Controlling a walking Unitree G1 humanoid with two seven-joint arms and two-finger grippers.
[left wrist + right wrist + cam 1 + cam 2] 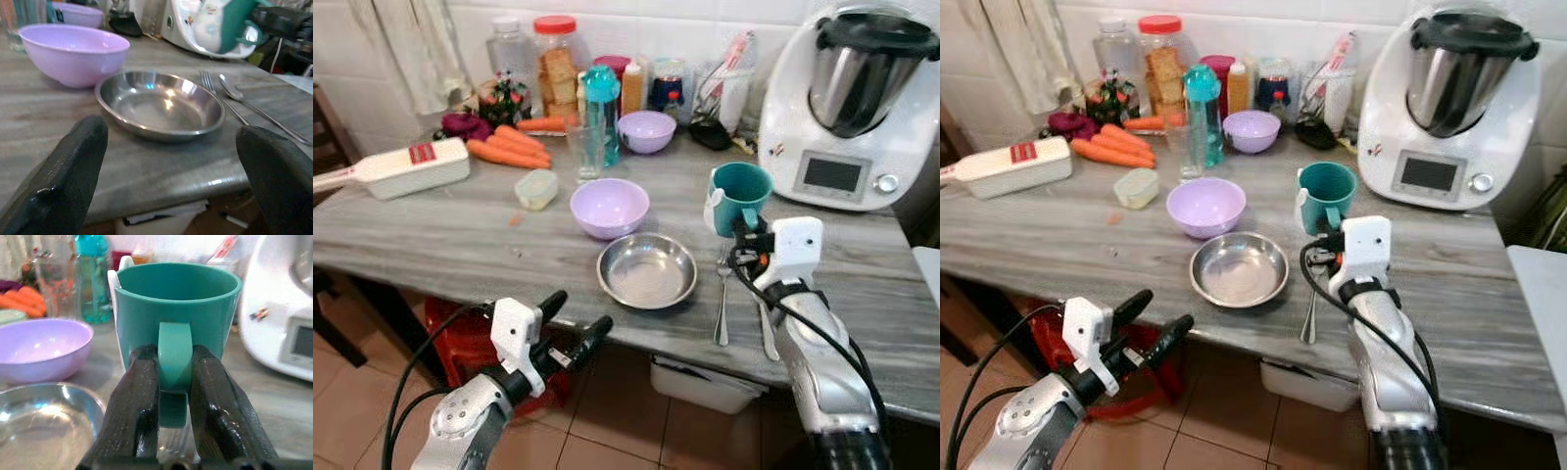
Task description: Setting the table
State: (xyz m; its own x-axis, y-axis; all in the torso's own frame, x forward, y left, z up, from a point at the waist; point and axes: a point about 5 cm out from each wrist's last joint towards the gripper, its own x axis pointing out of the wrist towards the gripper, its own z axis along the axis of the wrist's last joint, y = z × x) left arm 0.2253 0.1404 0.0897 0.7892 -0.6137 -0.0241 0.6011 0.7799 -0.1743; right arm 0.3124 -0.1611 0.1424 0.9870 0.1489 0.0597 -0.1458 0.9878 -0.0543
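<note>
Nearest, the left claw (578, 315) is held spread at the bench (431, 245) edge, at seven o'clock of the steel plate (647, 270). Beyond, at two o'clock, the right claw (173, 382) is pinched on the teal mug (741, 196) handle, as shown plainly by the right wrist view; held so thinly, the mug might swivel or drop onto the fork (722, 299).

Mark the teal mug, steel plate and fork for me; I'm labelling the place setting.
teal mug (178, 303), right wrist view, front wall above the handle.
steel plate (647, 271), left eye view, centre of the basin.
fork (722, 311), left eye view, mid handle.
</note>
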